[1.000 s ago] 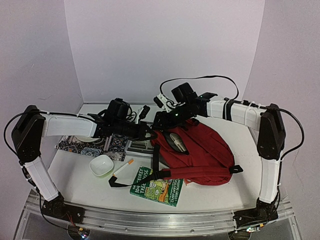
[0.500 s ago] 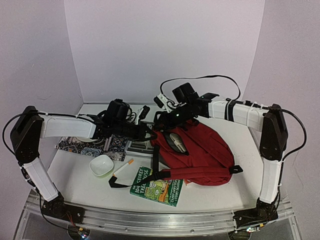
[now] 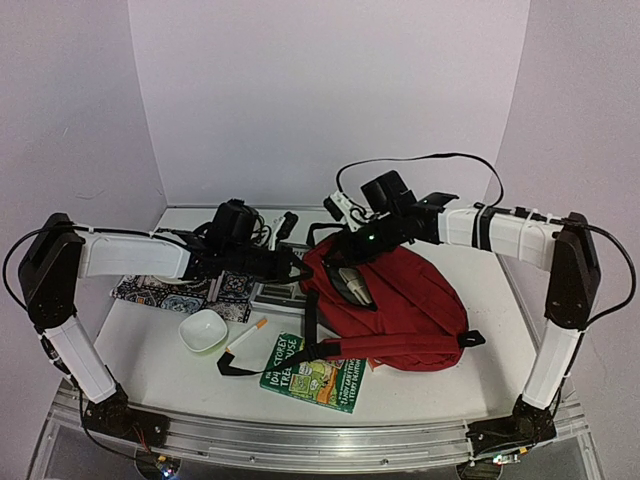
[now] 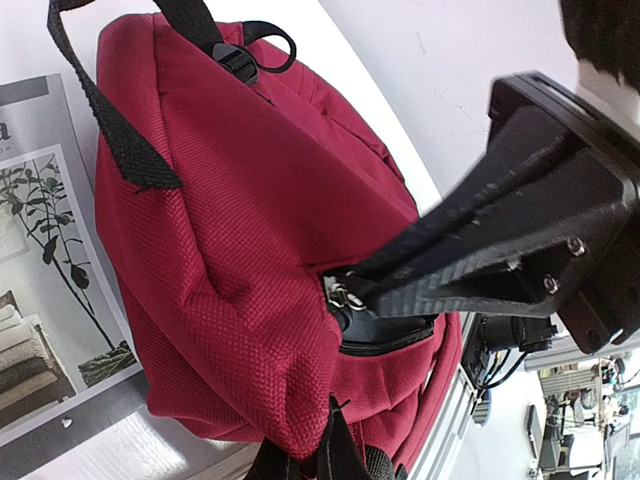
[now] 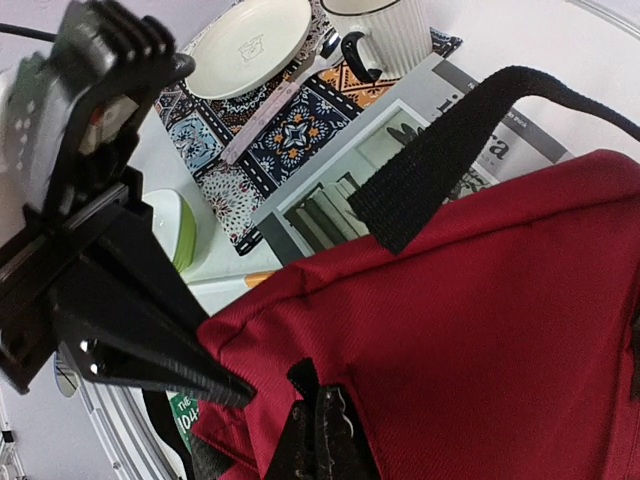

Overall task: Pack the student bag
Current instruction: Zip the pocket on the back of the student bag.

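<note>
Dark red soft fabric student bag (image 3: 412,300) lies flat, centre-right on the white table (image 3: 150,352), its near edge overlapping a green paperback book (image 3: 310,378). Left gripper (image 4: 325,445): jaws closed, pinching red fabric at the bag's top rim. Right gripper (image 5: 318,425): jaws closed on the bag at its black zipper (image 4: 385,340).

Pale lilac walls (image 3: 330,90) — white table (image 3: 150,365), even light.

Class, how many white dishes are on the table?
3: a small bowl just off the patterned mat; a plate and ribbed mug on it. Others may be hidden.
</note>
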You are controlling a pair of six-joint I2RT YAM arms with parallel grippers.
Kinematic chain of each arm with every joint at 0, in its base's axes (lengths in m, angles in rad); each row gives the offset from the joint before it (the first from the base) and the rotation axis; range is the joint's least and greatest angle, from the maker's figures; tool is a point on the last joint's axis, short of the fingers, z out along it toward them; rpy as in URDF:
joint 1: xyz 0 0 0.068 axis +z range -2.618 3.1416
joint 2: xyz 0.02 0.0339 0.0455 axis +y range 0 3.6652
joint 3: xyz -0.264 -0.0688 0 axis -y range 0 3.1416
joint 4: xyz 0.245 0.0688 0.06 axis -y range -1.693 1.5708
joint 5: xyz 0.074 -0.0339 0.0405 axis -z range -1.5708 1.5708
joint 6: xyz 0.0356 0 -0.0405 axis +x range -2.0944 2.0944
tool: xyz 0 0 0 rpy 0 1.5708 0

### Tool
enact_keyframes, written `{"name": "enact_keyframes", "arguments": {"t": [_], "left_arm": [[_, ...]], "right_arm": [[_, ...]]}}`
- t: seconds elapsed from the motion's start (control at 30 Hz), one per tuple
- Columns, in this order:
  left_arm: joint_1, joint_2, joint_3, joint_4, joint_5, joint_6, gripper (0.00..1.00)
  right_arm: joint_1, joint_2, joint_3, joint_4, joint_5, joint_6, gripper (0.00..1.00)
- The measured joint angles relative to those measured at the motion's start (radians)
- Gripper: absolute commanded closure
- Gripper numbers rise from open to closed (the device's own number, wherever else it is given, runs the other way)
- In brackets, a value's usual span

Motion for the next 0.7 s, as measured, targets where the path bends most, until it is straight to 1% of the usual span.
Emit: {"name": "enact_keyframes", "arguments": {"t": [0.37, 0.53, 0.7], "left_arm": [[0.0, 0.0, 0.0, 0.002, -0.027, -0.092, 1.0], [0.005, 0.0, 0.0, 0.002, -0.037, -0.15, 1.0], [0.014, 0.003, 0.0, 0.003, -0.051, -0.197, 1.0]], "right_arm": [[0.0, -0.132, -0.249, 0.136, 0.013, 0.033, 1.0], [0.0, -0.193, -0.345, 0.169, 0.029, 0.054, 1.0], [0.0, -0.299, -0.442, 0.169, 0.057, 0.07, 1.0]]}}
